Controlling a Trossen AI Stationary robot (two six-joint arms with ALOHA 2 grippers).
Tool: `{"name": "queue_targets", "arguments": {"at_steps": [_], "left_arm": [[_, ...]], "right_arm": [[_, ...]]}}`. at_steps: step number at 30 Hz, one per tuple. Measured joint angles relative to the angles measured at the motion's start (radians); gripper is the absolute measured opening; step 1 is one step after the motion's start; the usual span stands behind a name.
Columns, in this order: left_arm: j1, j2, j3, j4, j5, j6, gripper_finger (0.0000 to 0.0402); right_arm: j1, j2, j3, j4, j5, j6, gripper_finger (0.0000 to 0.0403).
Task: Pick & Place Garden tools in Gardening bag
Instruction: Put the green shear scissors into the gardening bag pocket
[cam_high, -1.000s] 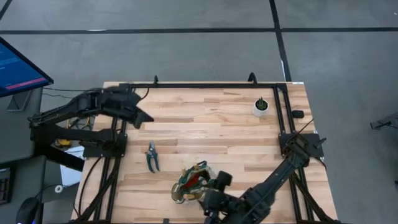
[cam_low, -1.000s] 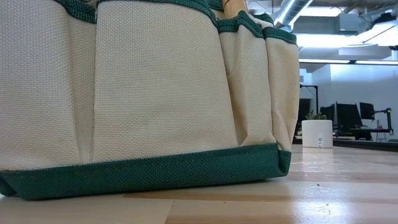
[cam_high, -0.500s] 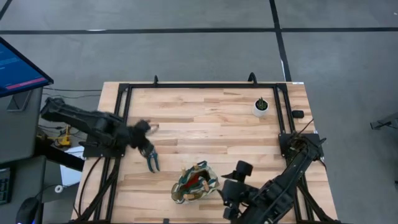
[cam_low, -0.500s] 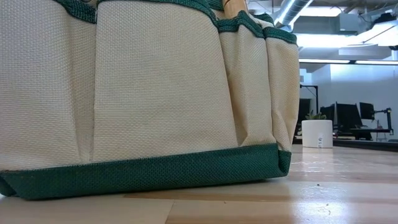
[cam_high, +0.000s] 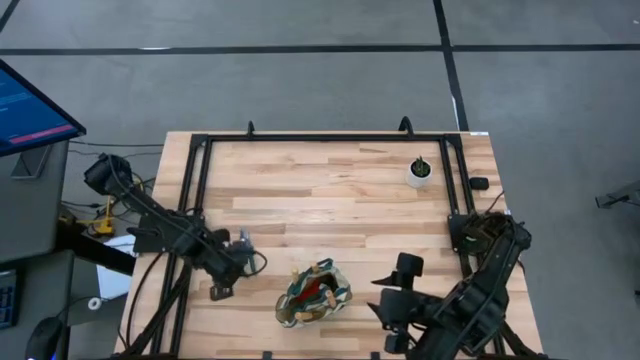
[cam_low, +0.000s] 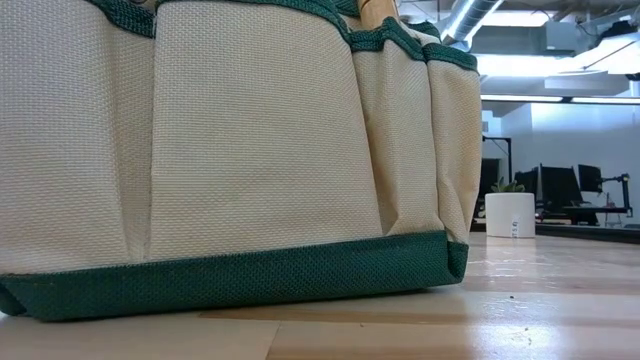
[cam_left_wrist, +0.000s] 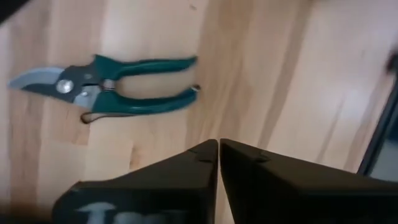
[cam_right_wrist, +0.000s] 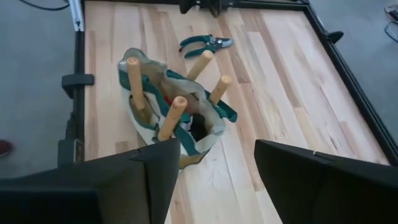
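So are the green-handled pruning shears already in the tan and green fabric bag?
No, the green-handled pruning shears lie flat on the wooden table, outside the bag.

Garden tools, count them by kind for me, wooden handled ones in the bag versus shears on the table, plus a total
Wooden-handled tools standing in the gardening bag: 4
Pruning shears lying on the table: 1
Total: 5

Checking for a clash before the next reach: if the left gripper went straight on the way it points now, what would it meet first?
Probably the pruning shears lying flat on the table. The left gripper, fingers shut, points down over bare wood just short of their green handles, so depending on the angle it might touch wood first.
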Motion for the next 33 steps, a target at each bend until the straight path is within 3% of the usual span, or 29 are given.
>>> {"name": "queue_targets", "arguments": {"at_steps": [5, 12, 18, 25, 33], "left_arm": [[-0.013, 0.005, 0.000, -0.001, 0.049, 0.078, 0.0043], [-0.005, 0.024, 0.000, 0.018, 0.042, 0.220, 0.0128], [0.008, 0.117, 0.000, 0.012, 0.005, 0.379, 0.0196], [0.083, 0.226, 0.000, 0.014, -0.039, 0.557, 0.0208], [0.163, 0.266, -0.041, 0.043, 0.026, 0.677, 0.0204]], "right_arm": [[0.021, 0.000, 0.000, 0.001, 0.000, -0.008, 0.0194], [0.045, 0.007, -0.001, 0.002, 0.000, 0.003, 0.0192], [0.052, 0.007, -0.001, 0.002, 0.001, 0.024, 0.0193], [0.051, 0.007, -0.001, 0.006, 0.000, 0.053, 0.0186], [0.050, 0.007, -0.001, 0.013, 0.000, 0.081, 0.0180]]}}
